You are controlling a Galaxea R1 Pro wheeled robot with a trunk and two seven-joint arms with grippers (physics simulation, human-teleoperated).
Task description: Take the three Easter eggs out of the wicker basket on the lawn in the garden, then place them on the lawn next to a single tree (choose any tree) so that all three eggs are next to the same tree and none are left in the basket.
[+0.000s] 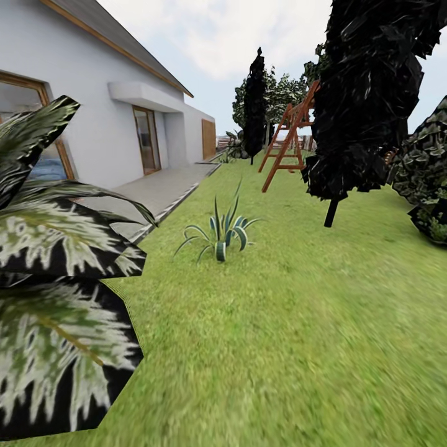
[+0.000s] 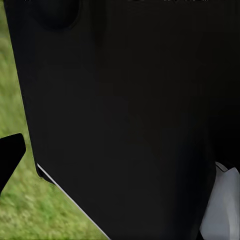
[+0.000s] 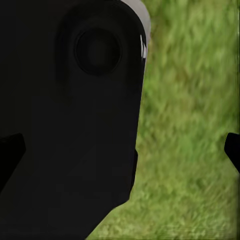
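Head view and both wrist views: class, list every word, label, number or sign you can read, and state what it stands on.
None: no readable text stands anywhere in these pictures.
The white house, its door and the wooden swing frame carry no lettering.
The lawn has no sign on it.
The wrist views show dark robot body and grass, unmarked.

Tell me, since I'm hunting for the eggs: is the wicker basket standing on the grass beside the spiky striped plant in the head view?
No: the spiky striped plant stands alone on the lawn, with only bare grass around it.
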